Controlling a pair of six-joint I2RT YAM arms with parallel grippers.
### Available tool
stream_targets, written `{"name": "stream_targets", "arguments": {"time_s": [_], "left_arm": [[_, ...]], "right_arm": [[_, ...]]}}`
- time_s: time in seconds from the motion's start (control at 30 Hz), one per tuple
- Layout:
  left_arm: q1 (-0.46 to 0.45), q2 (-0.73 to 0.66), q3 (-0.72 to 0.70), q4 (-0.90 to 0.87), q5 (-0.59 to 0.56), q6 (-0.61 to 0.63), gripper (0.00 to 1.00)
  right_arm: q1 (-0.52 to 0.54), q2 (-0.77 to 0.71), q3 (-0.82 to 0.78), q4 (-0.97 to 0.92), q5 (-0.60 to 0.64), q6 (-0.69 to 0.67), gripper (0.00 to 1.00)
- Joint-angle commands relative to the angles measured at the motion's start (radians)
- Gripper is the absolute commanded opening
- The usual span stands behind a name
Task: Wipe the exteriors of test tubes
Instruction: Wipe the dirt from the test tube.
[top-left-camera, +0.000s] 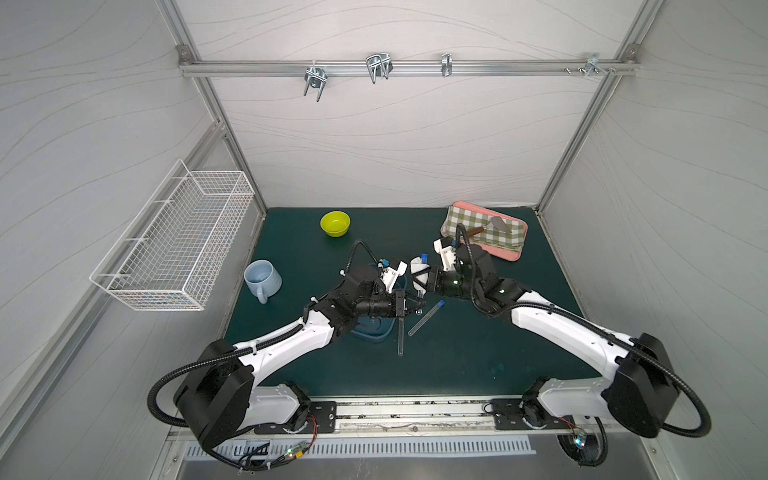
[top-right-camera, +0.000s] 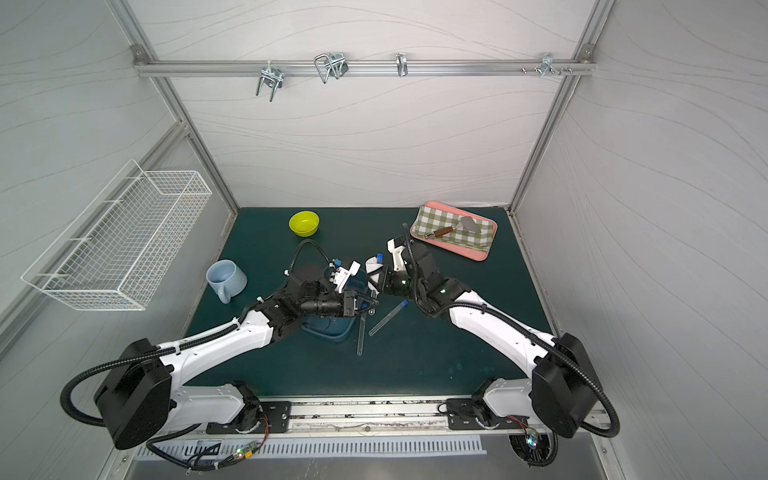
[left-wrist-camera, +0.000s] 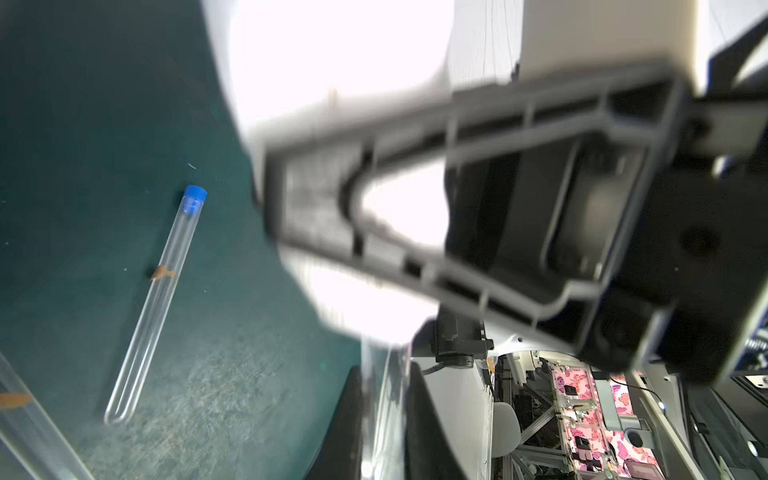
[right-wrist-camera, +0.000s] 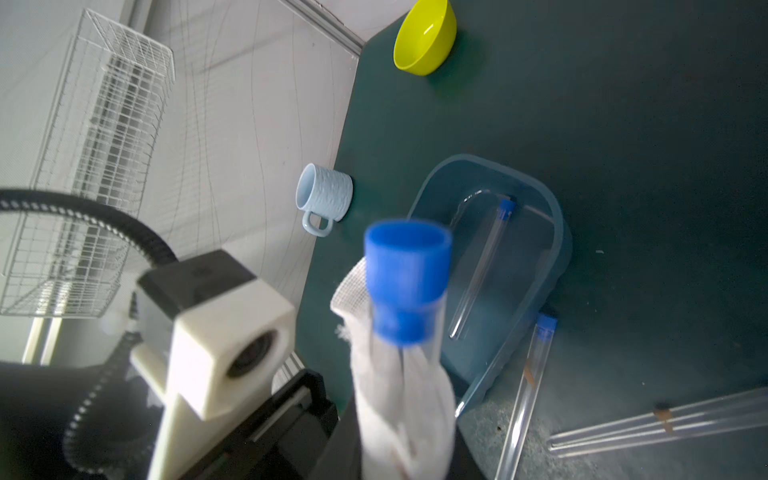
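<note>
My left gripper (left-wrist-camera: 384, 419) is shut on the lower end of a clear test tube (left-wrist-camera: 382, 399), holding it roughly upright over the mat. Its blue cap (right-wrist-camera: 407, 278) sticks out above a white cloth (right-wrist-camera: 399, 399). My right gripper (right-wrist-camera: 399, 436) is shut on that cloth, which is wrapped round the tube's upper part. In a top view the two grippers meet at mid-table, left (top-left-camera: 411, 305) and right (top-left-camera: 422, 277). Two more test tubes (top-left-camera: 426, 318) (top-left-camera: 400, 336) lie on the mat, both with orange marks in the left wrist view. Another tube (right-wrist-camera: 482, 266) lies in the blue tub (right-wrist-camera: 557, 232).
A yellow bowl (top-left-camera: 335, 223) stands at the back, a pale blue mug (top-left-camera: 262, 279) at the left. A pink tray (top-left-camera: 515, 255) with a checked cloth and a spatula sits at the back right. A wire basket (top-left-camera: 174, 241) hangs on the left wall.
</note>
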Motion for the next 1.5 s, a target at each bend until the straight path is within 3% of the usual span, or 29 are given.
{"name": "stream_targets", "arguments": {"time_s": [0.0,0.1,0.43,0.6,0.9,1.03,1.27,1.47], "left_arm": [[0.008,-0.010,0.022,0.053,-0.006,-0.004,0.06],[0.008,-0.006,0.025,0.053,-0.001,-0.005,0.06],[0.008,-0.012,0.030,0.048,0.002,-0.001,0.06],[0.010,-0.021,0.028,0.037,-0.008,0.006,0.07],[0.010,-0.011,0.027,0.044,-0.005,0.001,0.07],[0.010,-0.013,0.023,0.043,-0.006,0.001,0.07],[0.009,-0.017,0.023,0.044,-0.004,0.001,0.06],[0.009,-0.027,0.020,0.041,-0.010,0.002,0.07]], "right_arm": [[0.053,-0.034,-0.057,-0.013,0.029,0.032,0.20],[0.040,-0.034,-0.055,-0.015,0.047,0.020,0.20],[-0.108,0.075,0.127,-0.036,-0.078,-0.068,0.20],[-0.085,0.051,0.088,-0.023,-0.068,-0.047,0.20],[0.059,-0.030,-0.089,0.029,0.030,0.058,0.20],[0.032,-0.024,-0.059,0.010,0.039,0.026,0.20],[-0.100,0.077,0.114,-0.018,-0.064,-0.060,0.20],[-0.089,0.071,0.116,-0.022,-0.072,-0.060,0.20]]}}
